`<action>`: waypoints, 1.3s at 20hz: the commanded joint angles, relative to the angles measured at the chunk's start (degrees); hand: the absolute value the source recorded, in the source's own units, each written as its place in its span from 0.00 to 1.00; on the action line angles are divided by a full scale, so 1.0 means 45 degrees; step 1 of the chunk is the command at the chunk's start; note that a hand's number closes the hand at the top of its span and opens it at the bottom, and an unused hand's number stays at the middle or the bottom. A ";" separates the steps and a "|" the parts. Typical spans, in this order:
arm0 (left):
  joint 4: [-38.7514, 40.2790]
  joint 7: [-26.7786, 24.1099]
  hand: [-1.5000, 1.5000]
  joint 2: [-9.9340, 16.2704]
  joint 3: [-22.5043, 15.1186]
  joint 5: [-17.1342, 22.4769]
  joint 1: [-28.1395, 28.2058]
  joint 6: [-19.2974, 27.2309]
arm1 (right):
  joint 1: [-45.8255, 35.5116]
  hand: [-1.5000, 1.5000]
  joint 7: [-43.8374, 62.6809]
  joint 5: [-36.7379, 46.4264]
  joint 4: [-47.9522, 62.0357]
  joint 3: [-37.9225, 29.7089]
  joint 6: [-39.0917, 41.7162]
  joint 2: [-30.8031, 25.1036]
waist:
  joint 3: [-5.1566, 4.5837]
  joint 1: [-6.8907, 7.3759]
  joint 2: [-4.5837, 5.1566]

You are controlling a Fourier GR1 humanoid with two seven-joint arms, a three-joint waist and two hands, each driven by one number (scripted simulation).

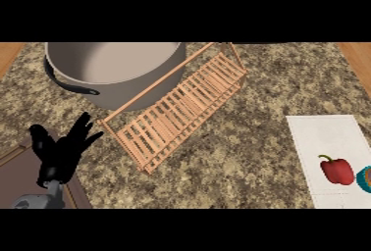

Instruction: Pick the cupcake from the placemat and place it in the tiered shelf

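Nearest the lower edge, at the left, the robot's left hand (62, 149) rests over the counter (239, 162) with its fingers up and spread, holding nothing; beneath it lies a dark board-like slab with a wooden edge whose nature cannot be told. The right hand does not show anywhere in the view. At the lower right, a white placemat (326, 142) lies flat on the speckled stone, and on it sit a red bell pepper (336, 170) and, just beside it at the very right edge, the cupcake (366, 179), of which only a teal wrapper and a sliver of its top are visible, the rest being cut off by the frame. Farther back, toward the middle, the wooden tiered shelf (185, 105) stretches slantwise across the counter, its slatted tiers bare of any item. Beyond it, touching or nearly touching its far rail, stands a large grey pot (112, 68) with a dark handle, open at the top. Judging from this arrangement, the task has not visibly begun: the cupcake sits on the placemat, well apart from the shelf, and no hand is near it. Reaching, grasping, carrying and setting down all appear to remain.
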 commanded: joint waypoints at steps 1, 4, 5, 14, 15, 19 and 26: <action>0.0047 0.0754 0.50 0.0108 0.0116 0.0021 0.0362 -0.0039 | 0.0188 0.00 0.1667 0.0218 -0.1410 -0.0037 0.0018 -0.0064 | -0.0031 0.0031 0.0062; 0.0914 0.0339 0.50 -0.0302 0.0101 -0.0082 -0.0066 -0.0223 | 0.0660 0.00 0.0719 0.1898 -0.1438 0.0654 -0.0640 0.1133 | -0.0019 0.0030 0.0094; 0.0941 0.0148 0.50 -0.0365 -0.0014 -0.0403 -0.0059 -0.0123 | 0.0715 0.00 0.1038 0.1951 -0.1552 0.0478 -0.0351 0.0935 | -0.0022 0.0020 0.0089; 0.0160 0.0513 0.50 0.0005 0.0475 -0.0455 0.0558 -0.0498 | 0.0535 0.00 0.2834 0.3830 -0.2348 0.0609 -0.1210 0.2261 | -0.0019 0.0117 0.0083; -0.0567 0.1603 0.50 0.0248 0.0565 -0.0267 0.0269 -0.0376 | 0.1213 0.00 0.3096 0.3652 -0.3109 0.0123 -0.1070 0.2150 | -0.0020 0.0028 0.0057; 0.0104 0.1139 0.50 -0.0378 0.0480 -0.0836 -0.0306 -0.0304 | 0.0023 0.00 0.3242 0.4667 -0.2588 0.0440 -0.0666 0.3125 | -0.0016 0.0133 0.0096; 0.0375 0.1253 0.50 -0.0623 0.0749 -0.1003 -0.0433 -0.0457 | -0.0145 0.00 0.2716 0.6008 -0.1532 -0.0077 -0.0302 0.3716 | -0.0015 0.0121 0.0102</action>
